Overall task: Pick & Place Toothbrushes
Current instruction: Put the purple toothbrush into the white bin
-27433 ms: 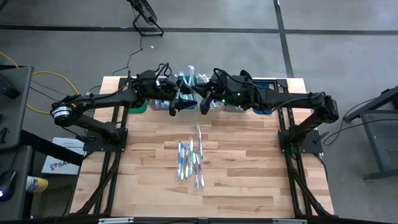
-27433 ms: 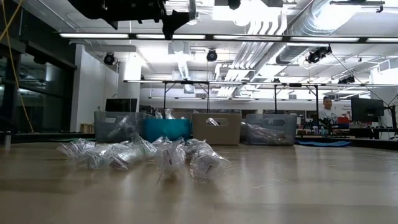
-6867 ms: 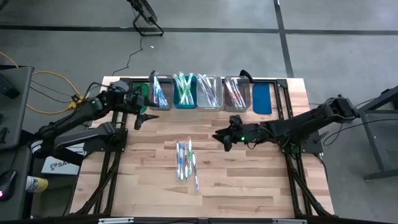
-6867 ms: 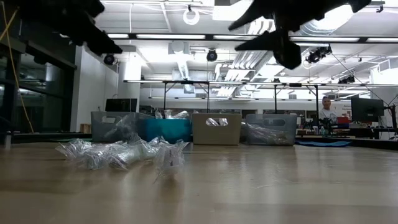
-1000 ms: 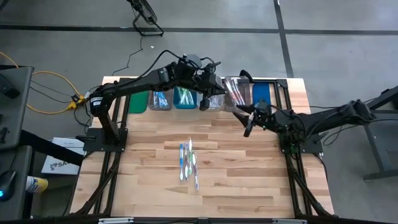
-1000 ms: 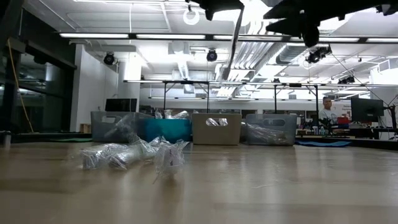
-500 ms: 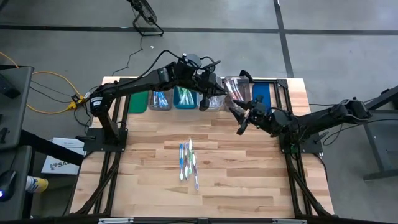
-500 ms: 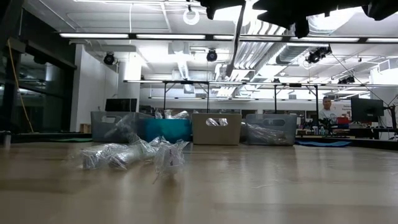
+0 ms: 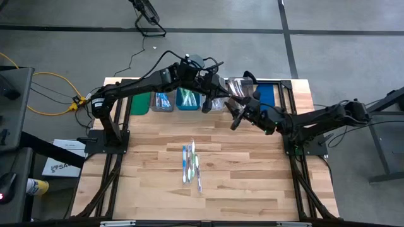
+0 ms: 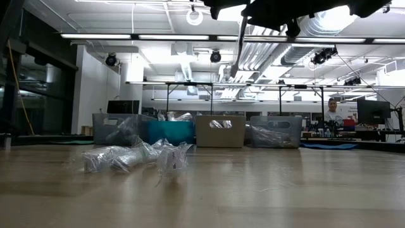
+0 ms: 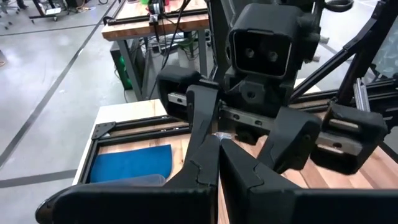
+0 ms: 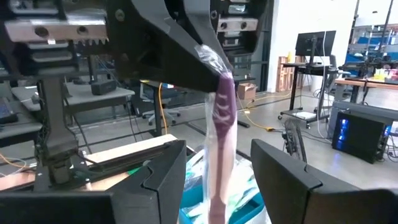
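A pink-purple toothbrush (image 12: 224,109) in a clear wrapper hangs from my left gripper (image 9: 206,103), which is shut on it high above the bins at the table's far edge. In the low view the toothbrush (image 10: 238,47) shows as a thin slanting stick. My right gripper (image 12: 219,149) is open. It faces my left gripper, with one finger on each side of the toothbrush's lower part and a gap to it on both sides. Several more wrapped toothbrushes (image 9: 191,162) lie in a loose pile on the middle of the table. My left gripper pinches the toothbrush's upper end (image 12: 213,57) between the tips of its two shut fingers. The fingers come slanting down from the table's left side. The toothbrush hangs below them, nearly upright and clear of the bins and the table.
A row of bins stands along the far edge: grey (image 9: 164,101), teal (image 9: 187,98), and two clear ones (image 9: 238,87), between a flat green mat and a flat blue one (image 9: 266,94). Bare wood lies around the pile (image 10: 136,157). A person stands far off in the room (image 10: 333,113).
My right gripper has moved toward the table's left edge, up to my left gripper and the hanging toothbrush, rolling as it went. It has stayed open. The toothbrush hangs where it was.
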Controlling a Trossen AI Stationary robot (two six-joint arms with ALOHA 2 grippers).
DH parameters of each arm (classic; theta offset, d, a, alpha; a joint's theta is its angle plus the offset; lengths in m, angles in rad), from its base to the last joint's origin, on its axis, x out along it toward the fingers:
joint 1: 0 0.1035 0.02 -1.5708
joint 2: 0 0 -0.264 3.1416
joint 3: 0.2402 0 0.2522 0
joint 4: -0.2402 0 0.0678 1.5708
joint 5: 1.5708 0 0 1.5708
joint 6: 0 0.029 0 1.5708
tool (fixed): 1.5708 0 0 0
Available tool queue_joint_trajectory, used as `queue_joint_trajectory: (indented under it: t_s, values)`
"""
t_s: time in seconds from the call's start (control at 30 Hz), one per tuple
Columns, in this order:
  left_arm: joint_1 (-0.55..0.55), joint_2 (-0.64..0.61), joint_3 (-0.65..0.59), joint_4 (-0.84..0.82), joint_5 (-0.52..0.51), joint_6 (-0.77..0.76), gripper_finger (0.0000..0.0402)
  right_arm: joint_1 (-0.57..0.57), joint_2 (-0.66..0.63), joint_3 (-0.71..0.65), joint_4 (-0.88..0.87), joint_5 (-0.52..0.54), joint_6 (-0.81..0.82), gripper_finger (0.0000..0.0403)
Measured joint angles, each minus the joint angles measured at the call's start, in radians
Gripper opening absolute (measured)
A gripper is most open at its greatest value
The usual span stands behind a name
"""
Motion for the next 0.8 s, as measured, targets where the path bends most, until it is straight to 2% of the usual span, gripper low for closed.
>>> queue_joint_trajectory:
  t_s: [0.1,0.27,0.4,0.8]
  values:
    - [0.000,0.000,0.000,0.000,0.011,0.000,0.0000,-0.011,0.007,0.004,-0.002,-0.013,0.002,0.0174]
    - [0.000,0.000,0.000,0.002,0.014,0.002,0.0000,-0.037,0.007,0.004,0.001,-0.095,0.049,0.0174]
    - [0.000,0.000,0.000,0.003,0.032,0.008,0.0000,-0.046,0.007,0.004,0.000,-0.104,0.066,0.0161]
    - [0.000,0.000,0.000,0.003,0.036,0.010,0.0000,-0.045,0.006,0.004,-0.001,-0.130,0.059,0.0025]
